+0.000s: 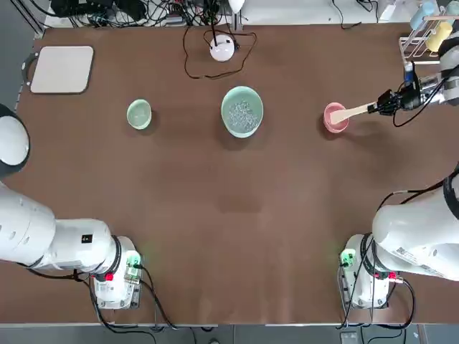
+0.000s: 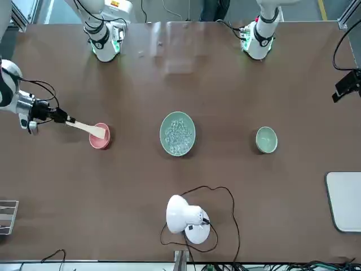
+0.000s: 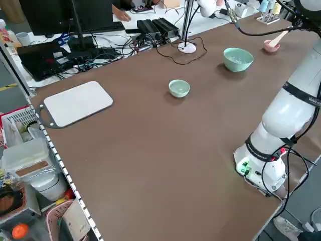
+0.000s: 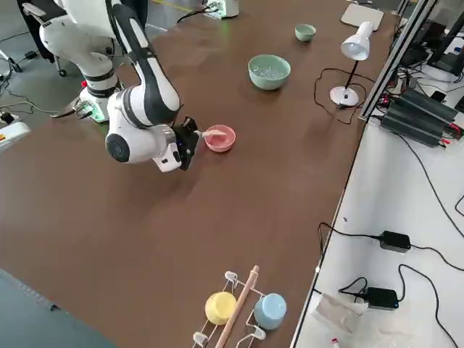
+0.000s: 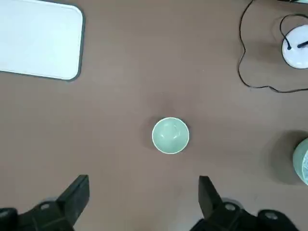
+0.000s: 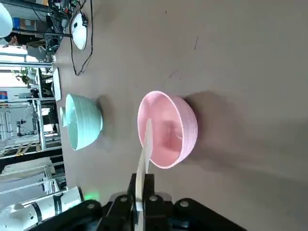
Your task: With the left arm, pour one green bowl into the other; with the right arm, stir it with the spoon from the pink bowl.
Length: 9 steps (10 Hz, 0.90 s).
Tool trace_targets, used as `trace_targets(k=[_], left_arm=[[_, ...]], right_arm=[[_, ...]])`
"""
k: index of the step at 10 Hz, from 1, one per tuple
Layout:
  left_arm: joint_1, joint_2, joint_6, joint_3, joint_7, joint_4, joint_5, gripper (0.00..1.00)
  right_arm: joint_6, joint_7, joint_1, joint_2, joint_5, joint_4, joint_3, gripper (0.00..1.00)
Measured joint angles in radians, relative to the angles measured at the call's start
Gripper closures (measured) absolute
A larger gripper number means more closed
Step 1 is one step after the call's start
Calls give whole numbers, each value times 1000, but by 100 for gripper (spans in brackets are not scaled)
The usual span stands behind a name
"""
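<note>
The right gripper (image 1: 379, 107) has its jaws pinched on the handle end of the spoon (image 1: 353, 112), whose head lies in the pink bowl (image 1: 334, 118) toward the desk's right edge. The spoon looks light, stiff and wooden; its flat handle suits a firm end grip. The large green bowl (image 1: 242, 110), mid-desk, holds pale granules; the small green bowl (image 1: 139, 114) sits well apart toward the left edge. The left gripper (image 5: 143, 198) hovers above it, jaws spread, holding nothing.
</note>
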Motion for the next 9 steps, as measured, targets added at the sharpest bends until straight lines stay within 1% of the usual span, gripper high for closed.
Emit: trace_targets(k=[2,4,6,9], left_arm=[[0,0,0,0,0,0,0,0],[0,0,0,0,0,0,0,0],[0,0,0,0,0,0,0,0],[0,0,0,0,0,0,0,0]], right_arm=[[-5,-23,-6,23,17,1,0,94],[-6,-26,-6,26,21,2,0,94],[-7,-26,-6,30,35,4,0,91],[-9,-28,-6,47,40,21,4,74]])
